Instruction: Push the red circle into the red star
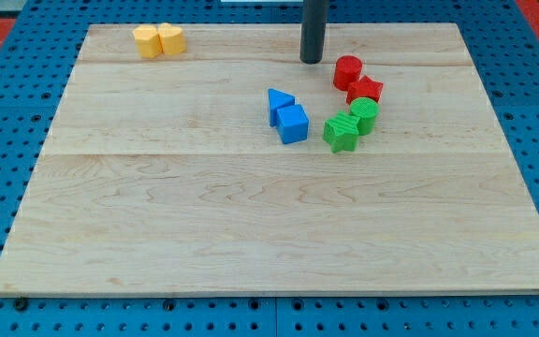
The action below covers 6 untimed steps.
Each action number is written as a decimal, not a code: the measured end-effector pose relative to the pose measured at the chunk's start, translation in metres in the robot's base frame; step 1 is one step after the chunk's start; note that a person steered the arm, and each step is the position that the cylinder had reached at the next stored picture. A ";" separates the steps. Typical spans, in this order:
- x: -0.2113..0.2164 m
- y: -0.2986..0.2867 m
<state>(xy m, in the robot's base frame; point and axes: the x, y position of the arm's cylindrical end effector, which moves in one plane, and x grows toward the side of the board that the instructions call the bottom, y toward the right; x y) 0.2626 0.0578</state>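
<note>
The red circle (347, 71) stands on the wooden board at the view's upper right. The red star (365, 91) lies just below and to the right of it, and the two touch. My tip (311, 61) rests on the board a short way to the left of the red circle and slightly above it, with a small gap between them.
A green circle (365, 114) and a green star (341, 133) touch each other just below the red star. A blue triangle (279, 102) and a blue cube (293, 124) sit to the left of them. Two yellow blocks (158, 40) lie at the top left. The board's edge (279, 298) runs along the view's bottom.
</note>
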 end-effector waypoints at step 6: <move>-0.046 -0.335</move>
